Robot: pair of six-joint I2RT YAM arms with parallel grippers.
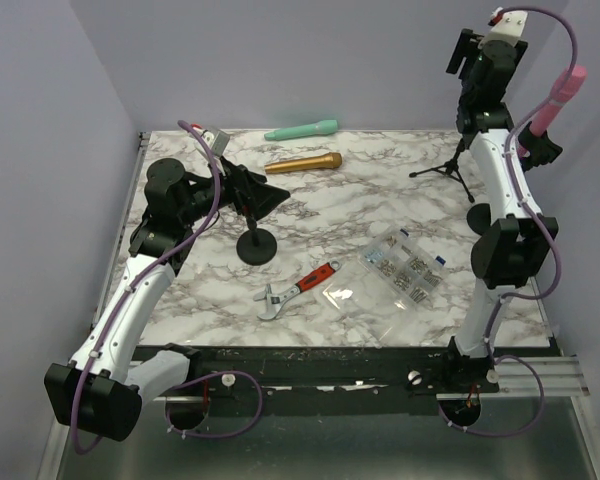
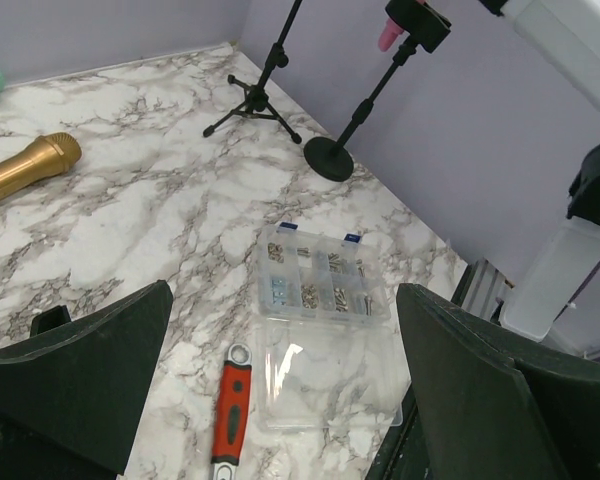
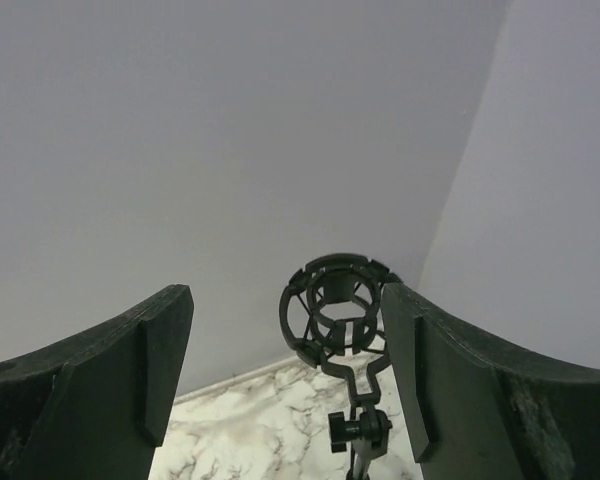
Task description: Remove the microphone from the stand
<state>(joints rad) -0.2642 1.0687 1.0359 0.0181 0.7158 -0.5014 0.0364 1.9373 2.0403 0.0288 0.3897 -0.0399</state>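
1. At the right edge of the top view, the pink microphone [image 1: 565, 88] sat tilted in the clip of its stand [image 1: 542, 149], with neither arm touching it.
2. Upper right, the right end effector [image 1: 490, 50] was raised high, spread and holding nothing. An empty shock mount [image 3: 335, 315] showed between its fingers.
3. Left of centre, the left end effector [image 1: 267, 195] was spread wide over the counter [image 1: 380, 200], near a round-based stand [image 1: 257, 246].
4. Toward the top, a gold microphone [image 1: 303, 162] and a green microphone [image 1: 302, 130] lay flat.
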